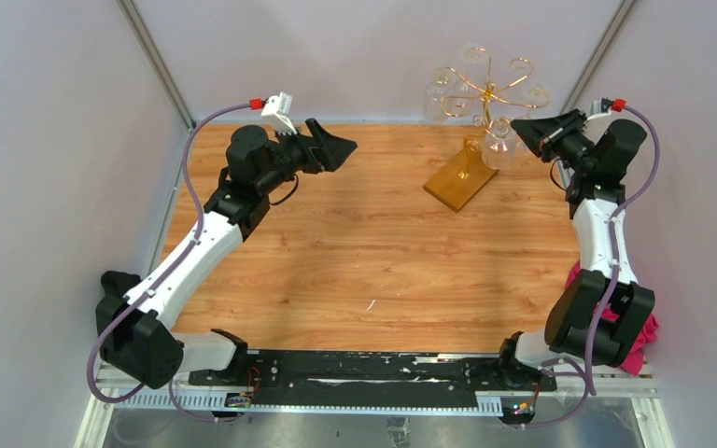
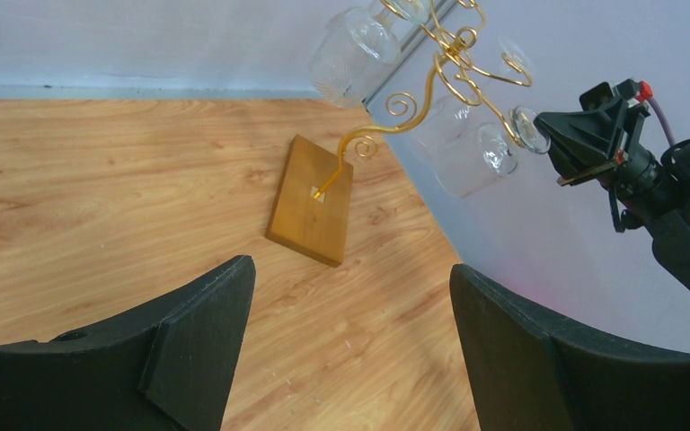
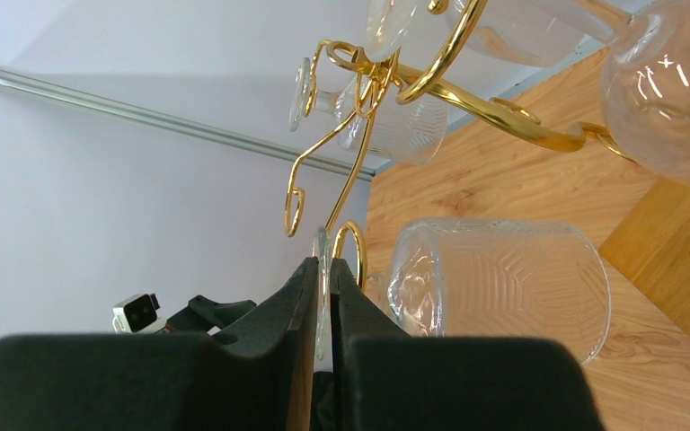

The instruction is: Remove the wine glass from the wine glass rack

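Observation:
The gold wire wine glass rack (image 1: pixel 487 91) stands on its amber base (image 1: pixel 460 181) at the table's back right. Several clear glasses hang upside down from its curled arms. My right gripper (image 1: pixel 525 131) is shut on the thin foot of one wine glass (image 1: pixel 499 145). In the right wrist view the foot's edge (image 3: pixel 322 256) sits between the fingers beside a gold hook, and the patterned bowl (image 3: pixel 503 287) lies to the right. My left gripper (image 1: pixel 341 145) is open and empty, left of the rack; its view shows the rack (image 2: pixel 431 81) and the held glass (image 2: pixel 472 157).
Other glasses hang on the rack's upper arms (image 3: pixel 404 126). Grey walls close in behind and beside the rack. A pink cloth (image 1: pixel 649 327) lies by the right arm's base. Wooden tabletop (image 1: pixel 355 252) stretches between the arms.

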Controlling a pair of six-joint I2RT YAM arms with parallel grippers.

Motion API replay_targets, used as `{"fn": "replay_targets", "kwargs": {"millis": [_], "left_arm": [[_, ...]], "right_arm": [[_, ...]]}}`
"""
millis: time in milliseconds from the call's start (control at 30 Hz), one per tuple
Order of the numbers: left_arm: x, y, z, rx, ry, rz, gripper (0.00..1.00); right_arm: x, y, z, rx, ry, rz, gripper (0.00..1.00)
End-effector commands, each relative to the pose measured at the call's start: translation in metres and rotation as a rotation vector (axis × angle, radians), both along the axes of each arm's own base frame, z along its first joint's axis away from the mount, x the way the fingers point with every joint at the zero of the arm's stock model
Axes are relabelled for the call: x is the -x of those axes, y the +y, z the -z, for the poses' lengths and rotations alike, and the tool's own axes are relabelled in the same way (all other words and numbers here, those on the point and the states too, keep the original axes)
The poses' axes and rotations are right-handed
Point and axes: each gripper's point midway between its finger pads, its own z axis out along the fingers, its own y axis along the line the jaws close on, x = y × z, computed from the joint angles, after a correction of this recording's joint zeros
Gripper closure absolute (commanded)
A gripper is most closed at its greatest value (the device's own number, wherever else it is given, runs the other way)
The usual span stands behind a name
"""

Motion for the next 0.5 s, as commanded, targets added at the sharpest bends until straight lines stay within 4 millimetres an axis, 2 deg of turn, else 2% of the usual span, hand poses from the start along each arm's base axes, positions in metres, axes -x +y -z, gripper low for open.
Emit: {"fn": "replay_targets", "kwargs": {"millis": [0, 233, 467], "left_arm": [[0.003, 0.003, -0.004, 0.003, -0.023, 0.002, 0.15], [0.002, 0.004, -0.002, 0.002, -0.018, 0.0, 0.15], [0.001, 0.003, -0.003, 0.003, -0.02, 0.003, 0.16]], "right_arm": [[0.014, -0.002, -0.028, 0.016, -0.057, 0.001, 1.0], [0.014, 0.0, -0.023, -0.01, -0.025, -0.017, 1.0], [0.018, 0.005, -0.034, -0.07, -0.064, -0.059, 1.0]]}}
